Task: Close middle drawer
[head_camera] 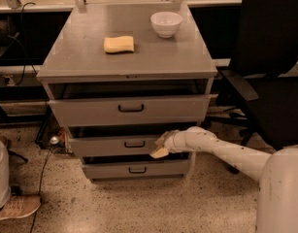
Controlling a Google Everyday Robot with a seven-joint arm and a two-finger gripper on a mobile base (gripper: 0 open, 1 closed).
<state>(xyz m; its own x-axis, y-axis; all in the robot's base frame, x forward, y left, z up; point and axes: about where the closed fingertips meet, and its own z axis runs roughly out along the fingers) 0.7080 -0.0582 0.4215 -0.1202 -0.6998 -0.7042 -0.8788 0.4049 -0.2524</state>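
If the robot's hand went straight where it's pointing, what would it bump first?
Probably the grey front of the middle drawer. The hand is at the right part of that front, pointing left toward it. I cannot tell whether it already touches.
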